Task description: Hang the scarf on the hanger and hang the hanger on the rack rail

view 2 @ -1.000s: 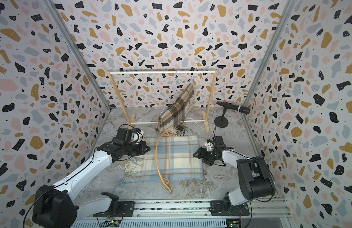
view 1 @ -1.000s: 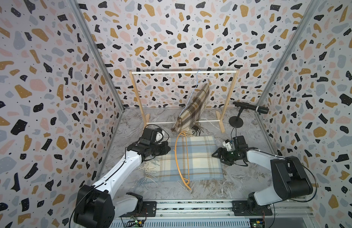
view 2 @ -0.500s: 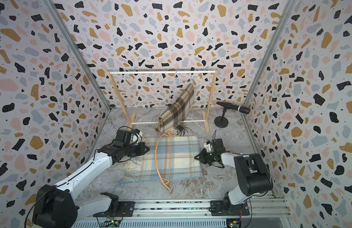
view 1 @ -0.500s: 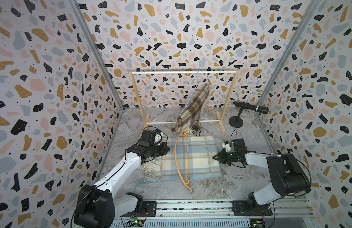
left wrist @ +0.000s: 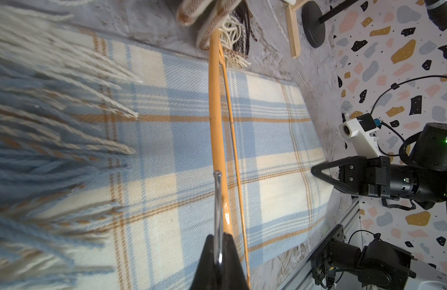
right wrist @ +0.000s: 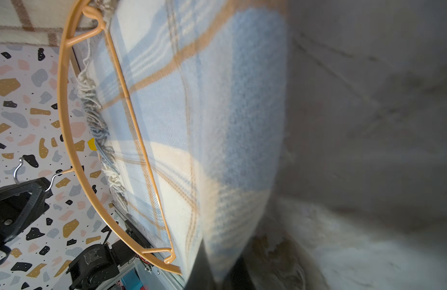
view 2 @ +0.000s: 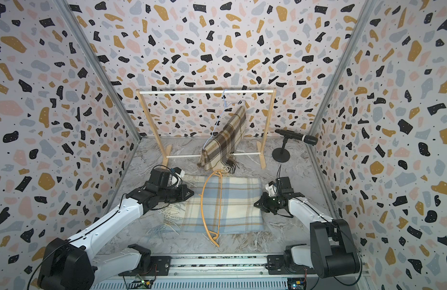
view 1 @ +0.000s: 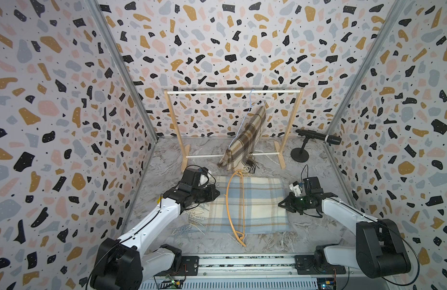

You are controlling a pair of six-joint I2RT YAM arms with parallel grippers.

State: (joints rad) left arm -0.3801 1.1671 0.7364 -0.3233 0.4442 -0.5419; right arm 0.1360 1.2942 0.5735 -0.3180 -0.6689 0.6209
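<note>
The blue and cream plaid scarf (view 1: 252,200) (view 2: 232,200) lies flat on the table. Over its left half is the orange hanger (view 1: 228,200) (view 2: 202,200) (left wrist: 215,113) (right wrist: 66,125), tilted, its near end reaching past the cloth's front edge. My left gripper (view 1: 216,194) (view 2: 191,193) (left wrist: 218,242) is shut on the hanger's metal hook (left wrist: 218,195) at the scarf's left side. My right gripper (view 1: 282,204) (view 2: 256,203) (right wrist: 217,271) is low at the scarf's right edge, shut on that edge; the cloth (right wrist: 217,150) runs between its jaws.
A wooden rack (view 1: 233,92) stands at the back. A brown plaid scarf (view 1: 245,140) hangs from it on a pale blue hanger. A microphone on a stand (view 1: 317,136) is at the back right. Patterned walls close three sides, and a metal rail (view 1: 242,261) runs along the front.
My right gripper was open beside the scarf's right edge and has shut on that edge. The left gripper has kept its hold on the hanger's hook and barely moved.
</note>
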